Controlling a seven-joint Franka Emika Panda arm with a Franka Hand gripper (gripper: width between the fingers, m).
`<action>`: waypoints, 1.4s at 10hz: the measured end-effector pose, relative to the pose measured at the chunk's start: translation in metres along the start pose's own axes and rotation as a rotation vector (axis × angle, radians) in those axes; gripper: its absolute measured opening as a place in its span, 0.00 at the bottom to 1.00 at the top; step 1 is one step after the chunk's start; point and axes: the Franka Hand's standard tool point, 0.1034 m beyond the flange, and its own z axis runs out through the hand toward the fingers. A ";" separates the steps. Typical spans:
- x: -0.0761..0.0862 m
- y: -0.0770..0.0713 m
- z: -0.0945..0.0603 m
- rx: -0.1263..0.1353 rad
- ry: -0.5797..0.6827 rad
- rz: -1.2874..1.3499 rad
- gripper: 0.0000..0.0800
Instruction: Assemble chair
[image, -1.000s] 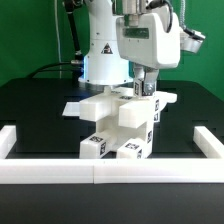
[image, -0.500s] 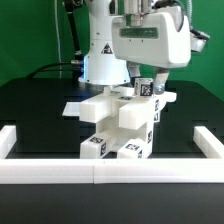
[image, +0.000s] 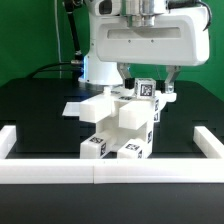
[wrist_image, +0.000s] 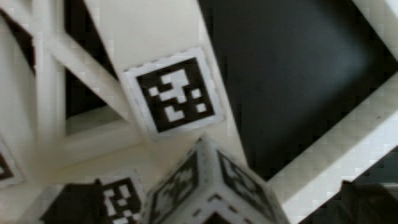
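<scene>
Exterior view — gripper (image: 146, 84) over chair (image: 126, 116)

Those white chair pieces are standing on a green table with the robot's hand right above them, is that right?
Not quite. The table is black, as the exterior view shows; only the backdrop is green. The rest holds: the white chair pieces stand on it, and the gripper hangs right above them.

The arm (image: 98, 68) is glossy white, with smooth rounded shells. Its gripper (image: 147, 82) has a broad, boxy white housing and two short silver-grey metal fingers (image: 124, 74).
</scene>
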 end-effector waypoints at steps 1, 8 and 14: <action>0.000 0.000 0.000 0.000 0.000 -0.094 0.81; 0.003 0.003 0.000 -0.023 0.006 -0.554 0.81; 0.003 0.003 0.000 -0.022 0.006 -0.509 0.36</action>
